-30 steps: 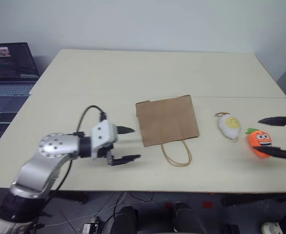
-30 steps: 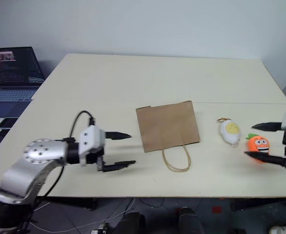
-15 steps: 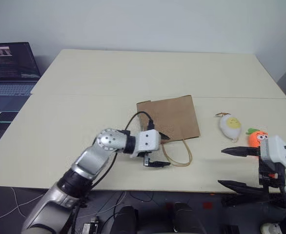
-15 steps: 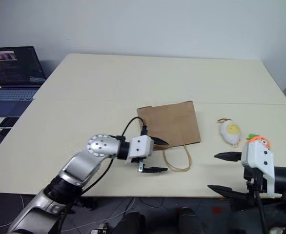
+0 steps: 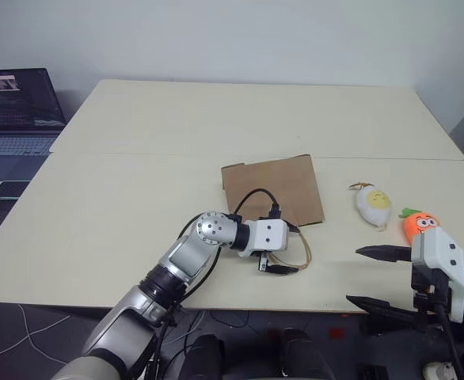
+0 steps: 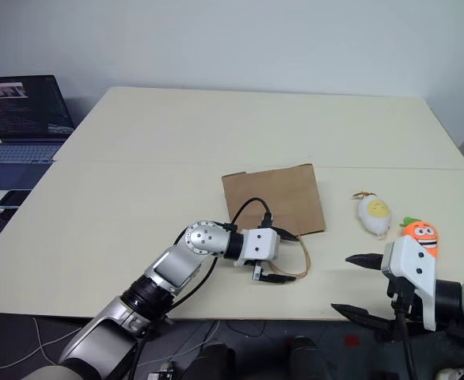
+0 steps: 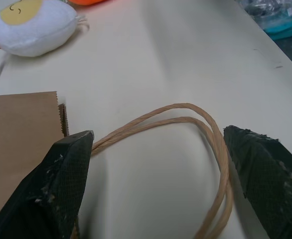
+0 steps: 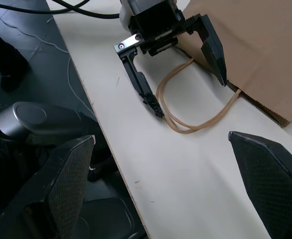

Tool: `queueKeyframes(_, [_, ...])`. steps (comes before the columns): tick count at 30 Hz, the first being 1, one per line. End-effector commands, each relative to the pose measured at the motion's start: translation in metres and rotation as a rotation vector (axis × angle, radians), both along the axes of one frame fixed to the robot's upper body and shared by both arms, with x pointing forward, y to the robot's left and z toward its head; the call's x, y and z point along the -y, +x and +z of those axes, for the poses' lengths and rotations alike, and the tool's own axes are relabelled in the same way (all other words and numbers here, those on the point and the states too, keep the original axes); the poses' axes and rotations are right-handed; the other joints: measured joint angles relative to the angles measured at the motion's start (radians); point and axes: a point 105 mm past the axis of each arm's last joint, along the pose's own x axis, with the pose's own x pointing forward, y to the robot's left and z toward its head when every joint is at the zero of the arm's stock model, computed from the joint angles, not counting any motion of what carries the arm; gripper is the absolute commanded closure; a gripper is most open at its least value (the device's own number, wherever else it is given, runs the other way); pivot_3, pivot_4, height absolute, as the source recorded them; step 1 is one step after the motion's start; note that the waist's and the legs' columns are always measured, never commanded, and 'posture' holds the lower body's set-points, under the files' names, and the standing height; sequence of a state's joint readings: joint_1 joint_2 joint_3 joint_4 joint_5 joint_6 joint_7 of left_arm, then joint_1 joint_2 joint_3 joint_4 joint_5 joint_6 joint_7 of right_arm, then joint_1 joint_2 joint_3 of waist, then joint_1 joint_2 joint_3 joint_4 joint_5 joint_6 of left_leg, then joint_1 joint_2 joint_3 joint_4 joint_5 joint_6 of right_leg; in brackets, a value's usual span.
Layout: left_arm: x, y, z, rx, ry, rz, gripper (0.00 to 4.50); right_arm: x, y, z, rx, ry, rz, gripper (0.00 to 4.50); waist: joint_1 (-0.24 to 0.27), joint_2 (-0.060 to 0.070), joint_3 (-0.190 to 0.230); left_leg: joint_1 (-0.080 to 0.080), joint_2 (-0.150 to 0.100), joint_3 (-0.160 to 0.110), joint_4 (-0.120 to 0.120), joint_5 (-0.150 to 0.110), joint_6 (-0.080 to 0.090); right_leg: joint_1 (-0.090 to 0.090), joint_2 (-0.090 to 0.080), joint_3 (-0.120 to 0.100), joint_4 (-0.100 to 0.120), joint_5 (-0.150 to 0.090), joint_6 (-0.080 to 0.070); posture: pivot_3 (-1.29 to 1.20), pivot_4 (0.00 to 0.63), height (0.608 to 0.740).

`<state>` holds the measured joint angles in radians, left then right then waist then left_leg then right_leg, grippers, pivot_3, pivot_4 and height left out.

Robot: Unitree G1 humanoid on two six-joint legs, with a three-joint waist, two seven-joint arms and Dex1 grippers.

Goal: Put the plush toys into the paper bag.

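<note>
Paper bag (image 5: 272, 190) plain, unprinted; laptop (image 5: 14, 101) screen text too small.

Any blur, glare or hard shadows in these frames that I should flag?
Left wrist view: the left gripper's own fingers are soft, the bag handles fairly sharp, the egg toy slightly blurred. Right wrist view: the left gripper and paper bag are crisp. Head views: even, soft light on the table, faint shadows, no glare.

You had two plush toys (image 5: 373, 203) (image 5: 419, 225), one paper bag (image 5: 272, 190) with two loop handles (image 5: 295, 256), one laptop (image 5: 14, 111), one table (image 5: 137, 158).
</note>
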<state>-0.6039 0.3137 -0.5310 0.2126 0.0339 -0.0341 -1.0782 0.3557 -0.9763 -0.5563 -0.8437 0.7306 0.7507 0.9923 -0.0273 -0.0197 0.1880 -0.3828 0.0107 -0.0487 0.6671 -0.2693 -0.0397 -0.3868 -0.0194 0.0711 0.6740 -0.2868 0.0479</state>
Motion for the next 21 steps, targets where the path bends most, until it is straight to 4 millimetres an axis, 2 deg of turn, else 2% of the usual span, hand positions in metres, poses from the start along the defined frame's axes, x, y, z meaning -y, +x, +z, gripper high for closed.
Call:
queueKeyframes(1, [0.007, 0.001, 0.006, 0.051, -0.008, -0.035, 0.05, -0.004, -0.002, 0.007, 0.037, 0.004, 0.018, 0.00, 0.000, 0.000, 0.000, 0.000, 0.000, 0.000, 0.000, 0.000, 0.000, 0.000, 0.000, 0.000, 0.000, 0.000, 0.000, 0.00, 0.150, 0.740])
queueKeyframes(4, [0.009, 0.001, 0.005, 0.048, -0.014, -0.038, 0.60, -0.004, -0.002, 0.007, 0.042, 0.005, 0.016, 0.00, 0.000, 0.000, 0.000, 0.000, 0.000, 0.000, 0.000, 0.000, 0.000, 0.000, 0.000, 0.000, 0.000, 0.000, 0.000, 0.00, 0.150, 0.740])
queueKeyframes(11, [0.010, 0.002, 0.008, 0.037, -0.020, -0.041, 2.61, -0.007, -0.002, 0.004, 0.049, 0.018, 0.018, 0.00, 0.000, 0.000, 0.000, 0.000, 0.000, 0.000, 0.000, 0.000, 0.000, 0.000, 0.000, 0.000, 0.000, 0.000, 0.000, 0.00, 0.150, 0.740])
queueKeyframes(17, [0.008, 0.005, 0.023, 0.035, -0.058, -0.032, 4.46, -0.010, 0.005, 0.005, 0.080, 0.050, -0.007, 0.00, 0.000, 0.000, 0.000, 0.000, 0.000, 0.000, 0.000, 0.000, 0.000, 0.000, 0.000, 0.000, 0.000, 0.000, 0.000, 0.00, 0.150, 0.740])
queueKeyframes(21, [0.008, 0.011, 0.054, 0.033, -0.138, 0.000, 4.46, -0.011, 0.018, 0.005, 0.122, 0.094, -0.080, 0.00, -0.001, 0.000, 0.000, 0.000, 0.000, 0.000, 0.000, 0.000, 0.000, 0.000, 0.000, 0.000, 0.000, 0.000, 0.000, 0.00, 0.150, 0.740])
